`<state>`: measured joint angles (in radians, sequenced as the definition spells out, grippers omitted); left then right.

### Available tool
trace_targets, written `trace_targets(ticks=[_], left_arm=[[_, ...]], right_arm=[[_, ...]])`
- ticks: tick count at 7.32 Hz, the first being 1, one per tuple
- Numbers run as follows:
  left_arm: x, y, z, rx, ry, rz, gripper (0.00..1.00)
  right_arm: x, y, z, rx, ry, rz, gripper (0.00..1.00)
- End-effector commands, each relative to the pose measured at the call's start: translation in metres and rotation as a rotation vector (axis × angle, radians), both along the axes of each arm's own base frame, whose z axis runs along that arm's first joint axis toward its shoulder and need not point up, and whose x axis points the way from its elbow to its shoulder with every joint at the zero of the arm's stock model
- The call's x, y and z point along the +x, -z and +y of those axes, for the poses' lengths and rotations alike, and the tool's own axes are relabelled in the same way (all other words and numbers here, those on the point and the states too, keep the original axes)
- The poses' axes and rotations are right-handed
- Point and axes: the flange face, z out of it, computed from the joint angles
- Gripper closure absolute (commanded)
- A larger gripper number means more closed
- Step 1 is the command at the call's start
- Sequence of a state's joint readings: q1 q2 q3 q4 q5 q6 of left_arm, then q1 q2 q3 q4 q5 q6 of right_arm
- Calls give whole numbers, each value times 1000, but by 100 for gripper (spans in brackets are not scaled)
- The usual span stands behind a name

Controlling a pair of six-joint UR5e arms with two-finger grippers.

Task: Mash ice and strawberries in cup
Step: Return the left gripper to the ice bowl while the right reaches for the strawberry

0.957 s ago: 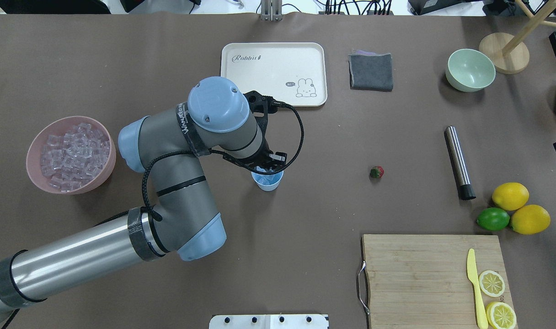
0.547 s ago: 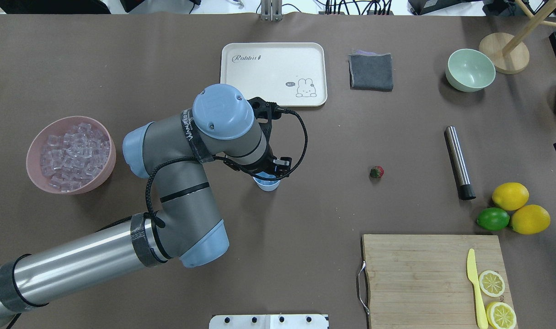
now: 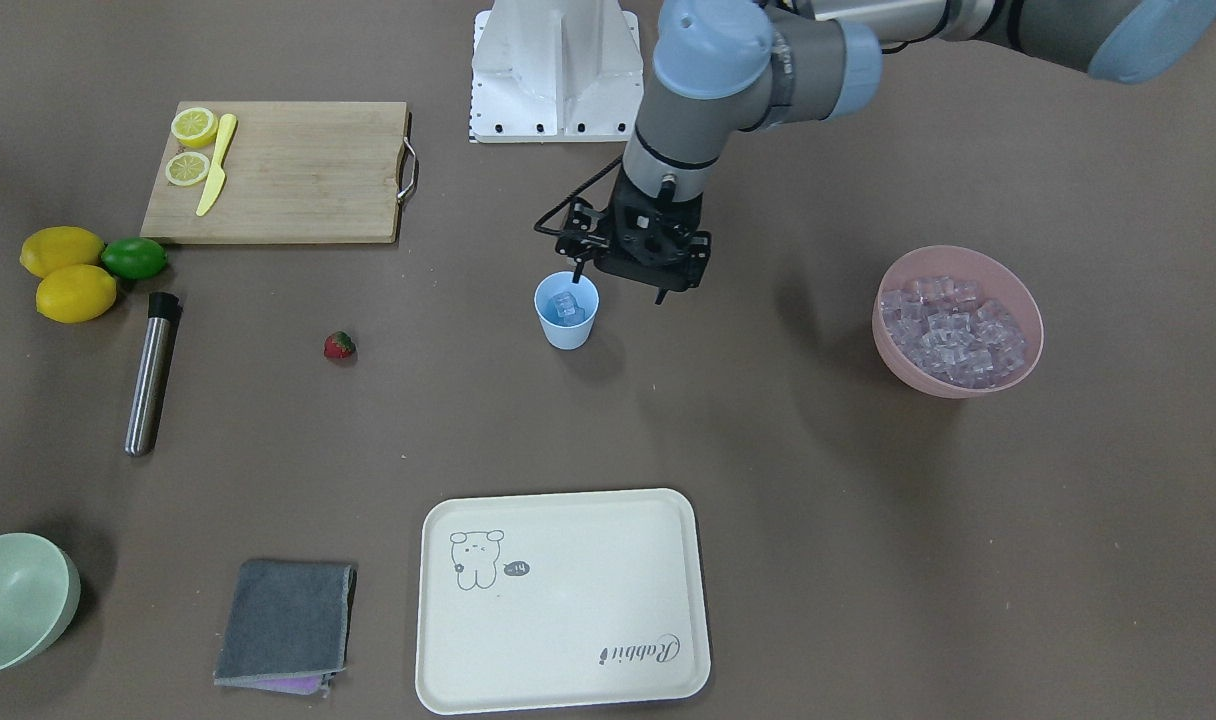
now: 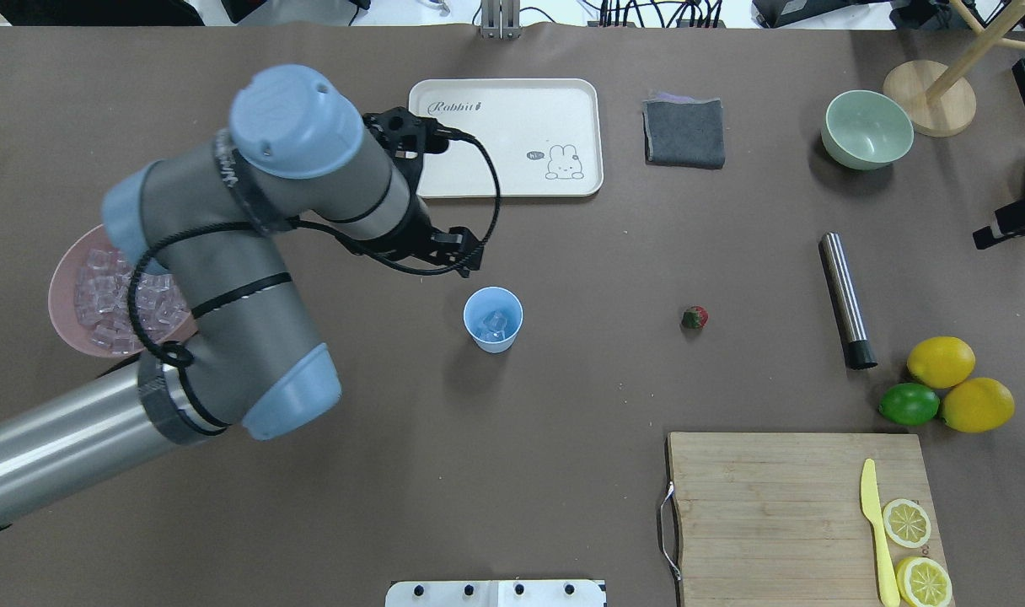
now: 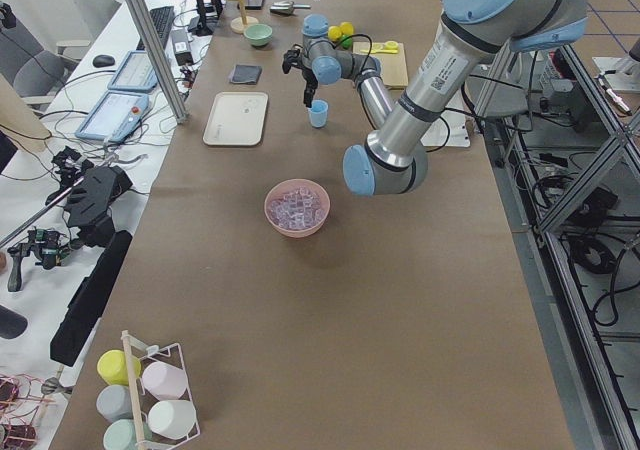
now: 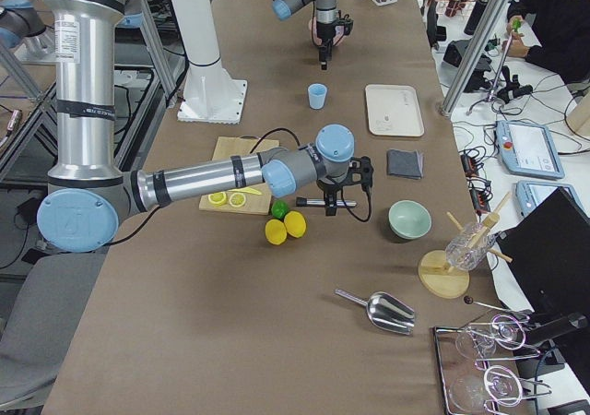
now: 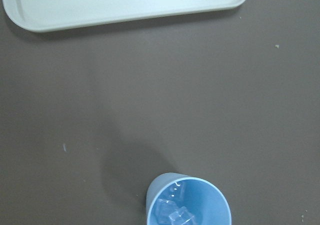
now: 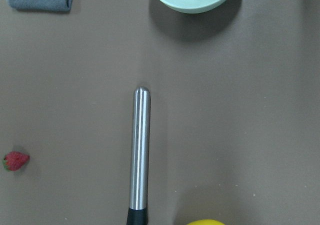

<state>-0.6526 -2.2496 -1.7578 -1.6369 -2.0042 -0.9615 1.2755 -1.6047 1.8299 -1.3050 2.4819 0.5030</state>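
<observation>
Some ice now lies in the cup and my left pincer, prongs apart and empty, has lifted clear of it, so the strawberry likely comes next.

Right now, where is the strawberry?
In the overhead view the strawberry lies on the bare table, right of centre on the robot's right side. It sits between the blue cup and the steel rod, outside the cup.
</observation>
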Motion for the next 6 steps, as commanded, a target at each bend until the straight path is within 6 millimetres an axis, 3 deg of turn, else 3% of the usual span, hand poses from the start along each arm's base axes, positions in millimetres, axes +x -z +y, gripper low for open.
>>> trace_targets(ticks=[1, 3, 4, 5, 6], left_arm=[[-67, -45, -6, 52, 1, -37, 3], [-123, -99, -13, 72, -19, -86, 3], [-162, -119, -24, 101, -7, -112, 3], [-185, -144, -20, 111, -25, -137, 3], [-202, -160, -23, 89, -14, -148, 3]], right_arm=[[-54, 28, -8, -6, -27, 8, 0], [-113, 61, -13, -45, -56, 17, 0], [-152, 77, -8, -62, -63, 30, 0], [-215, 101, 1, -47, -67, 52, 2], [-256, 116, 14, -40, -79, 64, 4]])
